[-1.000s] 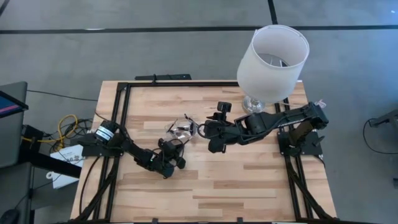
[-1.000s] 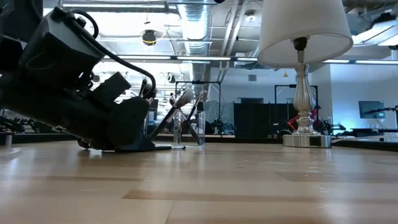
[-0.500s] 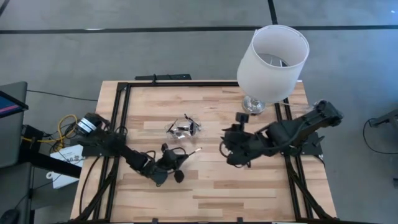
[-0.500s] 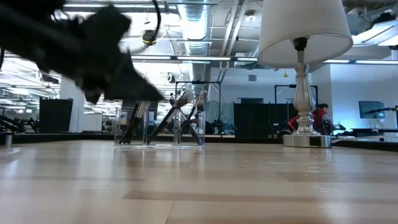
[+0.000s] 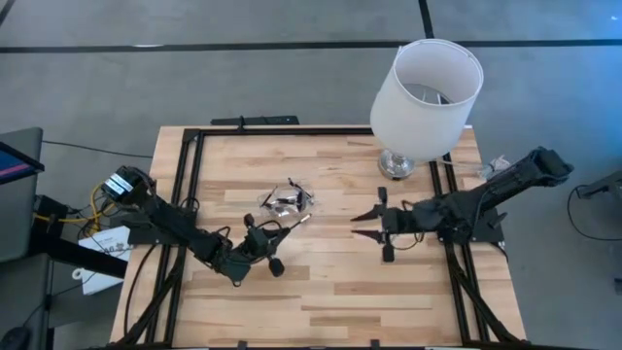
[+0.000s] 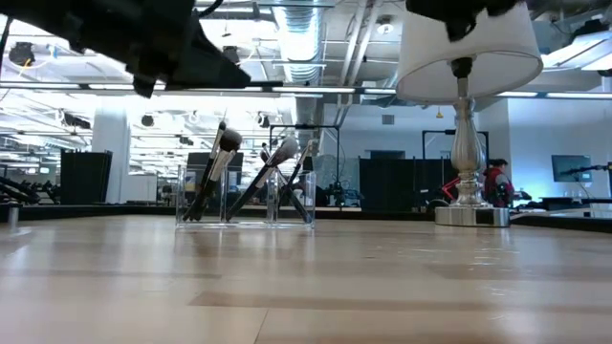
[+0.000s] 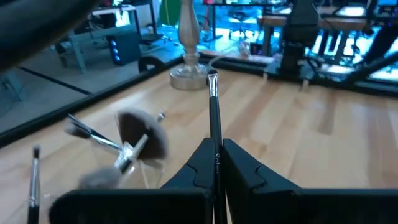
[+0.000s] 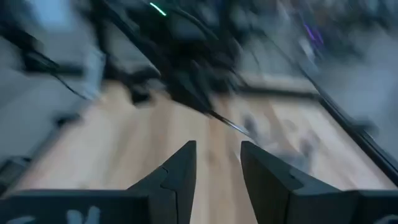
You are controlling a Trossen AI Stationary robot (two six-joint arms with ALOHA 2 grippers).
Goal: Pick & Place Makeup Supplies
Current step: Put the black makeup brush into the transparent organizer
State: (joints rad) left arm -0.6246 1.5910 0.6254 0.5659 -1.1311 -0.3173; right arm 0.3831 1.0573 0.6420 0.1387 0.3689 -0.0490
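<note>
A clear compartmented holder (image 5: pixel 287 201) (image 6: pixel 245 196) stands mid-table on its base, with several makeup brushes (image 6: pixel 218 162) leaning upright in it, heads up. In the left wrist view these brushes (image 7: pixel 127 140) show blurred beside the held one. My left gripper (image 5: pixel 272 237) (image 7: pixel 216 158) hovers just near of the holder, shut on one thin black-handled brush (image 5: pixel 292 226). My right gripper (image 5: pixel 362 224) (image 8: pixel 217 155) is open in the air, to the right of the holder, touching nothing. My left gripper pinches the black handle (image 7: pixel 216 146) of a thin brush between its two fingers. The brush runs on forward past the fingertips, in line with them. Its silver ferrule end (image 7: pixel 212 81) points toward the table's right and far side. It is lifted clear of the table.
A table lamp with a white shade (image 5: pixel 428 89) stands on its silver base (image 5: pixel 397 163) (image 6: pixel 470 212) at the far right of the table. Black frame rails (image 5: pixel 190 185) run along the table's left, far and right sides. Bare wood lies near of the holder.
My left gripper has risen from the tabletop near the holder, carrying the brush up with it. My right gripper has pulled back from beside the holder toward the table's right edge.
</note>
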